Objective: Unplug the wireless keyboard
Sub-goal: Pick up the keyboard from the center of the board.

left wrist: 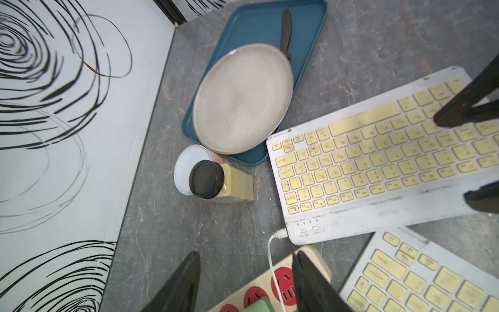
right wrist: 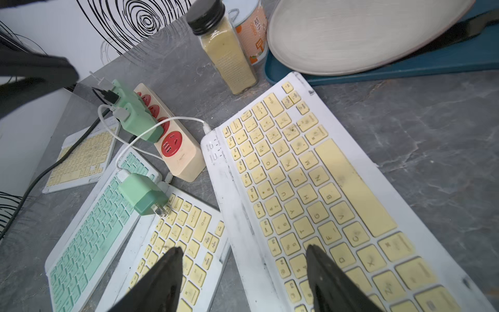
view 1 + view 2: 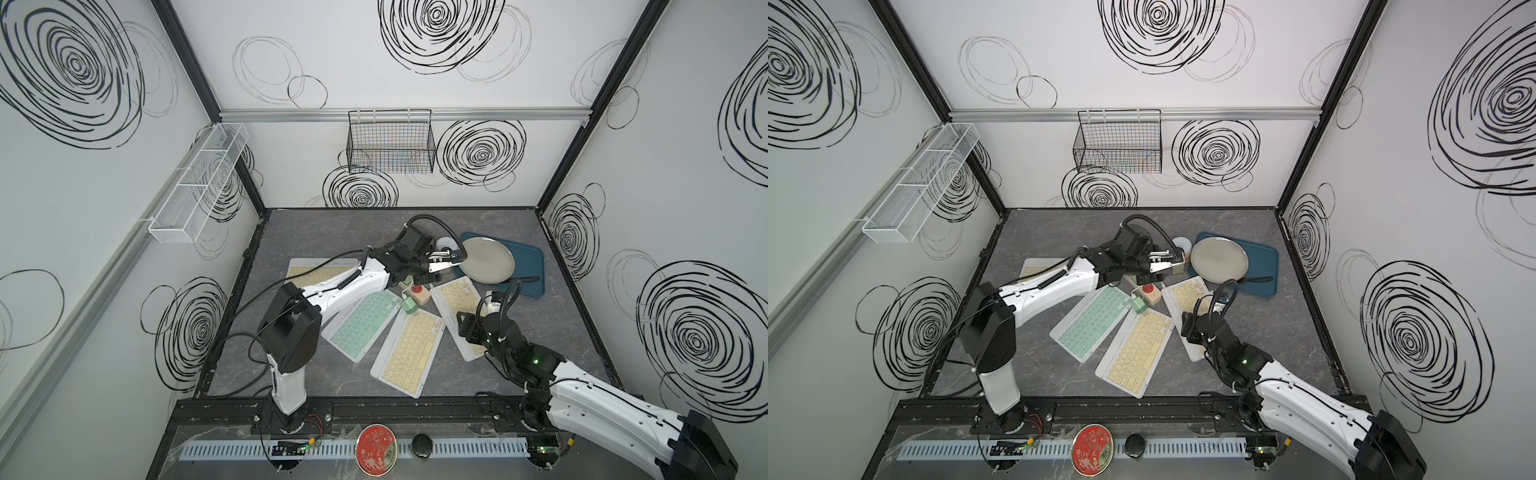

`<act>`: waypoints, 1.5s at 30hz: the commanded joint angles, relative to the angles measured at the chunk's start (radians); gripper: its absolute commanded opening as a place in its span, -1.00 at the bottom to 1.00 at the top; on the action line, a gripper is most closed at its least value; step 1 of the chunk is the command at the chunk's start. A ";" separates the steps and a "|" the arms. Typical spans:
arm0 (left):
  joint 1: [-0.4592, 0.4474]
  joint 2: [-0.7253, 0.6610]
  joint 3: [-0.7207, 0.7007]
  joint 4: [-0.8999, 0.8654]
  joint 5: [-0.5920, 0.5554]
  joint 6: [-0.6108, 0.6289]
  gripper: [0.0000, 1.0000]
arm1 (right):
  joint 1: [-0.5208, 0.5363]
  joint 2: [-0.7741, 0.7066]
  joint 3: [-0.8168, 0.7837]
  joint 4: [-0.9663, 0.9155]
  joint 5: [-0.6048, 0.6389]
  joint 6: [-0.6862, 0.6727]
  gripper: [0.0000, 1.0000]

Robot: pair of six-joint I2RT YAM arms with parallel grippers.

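A white keyboard with yellow keys (image 2: 310, 189) lies at the right of the group, also in both top views (image 3: 457, 299) (image 3: 1185, 297). A white cable (image 1: 269, 255) is plugged into its corner port (image 1: 280, 232) and runs to a loose green charger (image 2: 140, 124) beside the beige power strip (image 1: 321, 260). My left gripper (image 1: 247, 259) hovers open over the strip's end, the cable passing loosely between its fingers. My right gripper (image 2: 243, 251) is open above that keyboard's long edge, holding nothing.
Three more keyboards fan out to the left: yellow (image 3: 409, 353), green (image 3: 361, 324), yellow (image 3: 320, 270) under the left arm. The loose green charger (image 2: 143, 197) lies on them. A spice jar (image 1: 216, 181), a can (image 1: 186, 167) and a blue tray (image 3: 532, 266) with a plate (image 3: 488, 259) stand behind.
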 commanded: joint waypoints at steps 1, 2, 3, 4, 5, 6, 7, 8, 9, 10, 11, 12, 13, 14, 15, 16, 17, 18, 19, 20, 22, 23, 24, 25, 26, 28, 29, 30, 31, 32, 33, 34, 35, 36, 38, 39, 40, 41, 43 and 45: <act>-0.017 0.061 0.056 -0.200 0.045 0.035 0.20 | 0.009 -0.015 -0.006 0.051 0.026 -0.022 0.51; -0.015 0.078 0.079 -0.216 0.039 0.024 0.15 | 0.010 -0.026 -0.008 0.051 0.029 -0.025 0.51; -0.011 0.095 0.104 -0.230 0.024 0.006 0.12 | 0.011 -0.040 -0.011 0.049 0.031 -0.028 0.51; -0.007 0.113 0.125 -0.243 0.010 -0.013 0.10 | 0.012 -0.054 -0.014 0.047 0.033 -0.033 0.51; -0.002 0.135 0.157 -0.269 -0.003 -0.030 0.05 | 0.013 -0.070 -0.020 0.048 0.035 -0.039 0.51; 0.004 0.160 0.184 -0.296 -0.014 -0.046 0.02 | 0.015 -0.085 -0.026 0.050 0.036 -0.042 0.51; 0.004 0.178 0.205 -0.314 -0.029 -0.057 0.01 | 0.016 -0.096 -0.031 0.050 0.038 -0.046 0.51; 0.003 0.197 0.225 -0.330 -0.047 -0.062 0.02 | 0.017 -0.105 -0.036 0.053 0.039 -0.048 0.51; -0.001 0.213 0.236 -0.336 -0.073 -0.069 0.03 | 0.018 -0.111 -0.043 0.056 0.040 -0.052 0.51; -0.007 0.228 0.245 -0.343 -0.097 -0.074 0.04 | 0.019 -0.116 -0.046 0.057 0.043 -0.051 0.51; -0.012 0.244 0.258 -0.353 -0.121 -0.079 0.05 | 0.021 -0.117 -0.046 0.054 0.045 -0.050 0.51; -0.017 0.258 0.269 -0.362 -0.137 -0.082 0.05 | 0.021 -0.119 -0.044 0.051 0.047 -0.051 0.51; -0.020 0.268 0.278 -0.365 -0.143 -0.086 0.06 | 0.022 -0.121 -0.044 0.051 0.045 -0.051 0.51; -0.020 0.278 0.286 -0.372 -0.143 -0.088 0.06 | 0.023 -0.122 -0.043 0.051 0.042 -0.049 0.51; -0.022 0.288 0.295 -0.381 -0.141 -0.091 0.06 | 0.026 -0.122 -0.044 0.054 0.042 -0.049 0.51; -0.022 0.296 0.305 -0.391 -0.145 -0.093 0.07 | 0.025 -0.119 -0.043 0.057 0.040 -0.049 0.51; -0.026 0.308 0.319 -0.404 -0.156 -0.095 0.06 | 0.027 -0.117 -0.044 0.060 0.039 -0.049 0.51; -0.029 0.318 0.334 -0.413 -0.170 -0.095 0.05 | 0.026 -0.112 -0.045 0.062 0.039 -0.049 0.51; -0.031 0.330 0.345 -0.417 -0.185 -0.096 0.05 | 0.028 -0.109 -0.045 0.063 0.039 -0.047 0.51; -0.033 0.342 0.362 -0.421 -0.199 -0.100 0.05 | 0.030 -0.104 -0.046 0.065 0.038 -0.043 0.51; -0.035 0.376 0.403 -0.445 -0.209 -0.103 -0.02 | 0.032 -0.098 -0.049 0.067 0.039 -0.037 0.51; -0.035 0.396 0.428 -0.462 -0.214 -0.105 -0.07 | 0.032 -0.097 -0.049 0.070 0.038 -0.034 0.51; -0.034 0.413 0.449 -0.477 -0.222 -0.110 -0.08 | 0.033 -0.094 -0.051 0.074 0.038 -0.033 0.51; -0.035 0.425 0.460 -0.485 -0.231 -0.110 -0.08 | 0.033 -0.094 -0.052 0.077 0.040 -0.035 0.51; -0.034 0.438 0.466 -0.489 -0.241 -0.110 -0.08 | 0.033 -0.095 -0.053 0.079 0.041 -0.037 0.51; -0.033 0.452 0.465 -0.488 -0.248 -0.109 -0.06 | 0.033 -0.094 -0.053 0.079 0.046 -0.039 0.52; -0.032 0.459 0.467 -0.489 -0.250 -0.107 -0.05 | 0.034 -0.094 -0.053 0.078 0.047 -0.039 0.52; -0.029 0.464 0.469 -0.490 -0.251 -0.108 -0.06 | 0.034 -0.098 -0.053 0.078 0.048 -0.040 0.52; -0.026 0.467 0.469 -0.490 -0.250 -0.109 -0.07 | 0.035 -0.101 -0.053 0.077 0.051 -0.039 0.52; -0.023 0.467 0.469 -0.489 -0.243 -0.113 -0.07 | 0.035 -0.103 -0.055 0.078 0.051 -0.040 0.53; -0.020 0.467 0.467 -0.488 -0.237 -0.114 -0.07 | 0.035 -0.104 -0.053 0.079 0.052 -0.044 0.53; -0.016 0.467 0.466 -0.488 -0.234 -0.114 -0.08 | 0.035 -0.105 -0.053 0.080 0.052 -0.048 0.54; -0.013 0.467 0.464 -0.483 -0.237 -0.116 -0.10 | 0.035 -0.103 -0.054 0.082 0.054 -0.052 0.54; -0.009 0.470 0.463 -0.481 -0.239 -0.118 -0.12 | 0.034 -0.103 -0.053 0.080 0.058 -0.055 0.54; -0.002 0.478 0.470 -0.482 -0.229 -0.118 -0.29 | 0.035 -0.103 -0.053 0.079 0.060 -0.055 0.54; 0.001 0.482 0.473 -0.481 -0.219 -0.119 -0.39 | 0.034 -0.105 -0.054 0.079 0.061 -0.055 0.54; 0.004 0.486 0.478 -0.480 -0.206 -0.119 -0.48 | 0.034 -0.107 -0.056 0.081 0.060 -0.054 0.54; 0.005 0.489 0.482 -0.481 -0.191 -0.119 -0.58 | 0.034 -0.109 -0.058 0.081 0.061 -0.052 0.54; 0.005 0.493 0.493 -0.481 -0.173 -0.121 -0.67 | 0.035 -0.115 -0.059 0.082 0.061 -0.052 0.54; 0.007 0.492 0.498 -0.483 -0.152 -0.117 -0.91 | 0.034 -0.118 -0.063 0.083 0.067 -0.055 0.54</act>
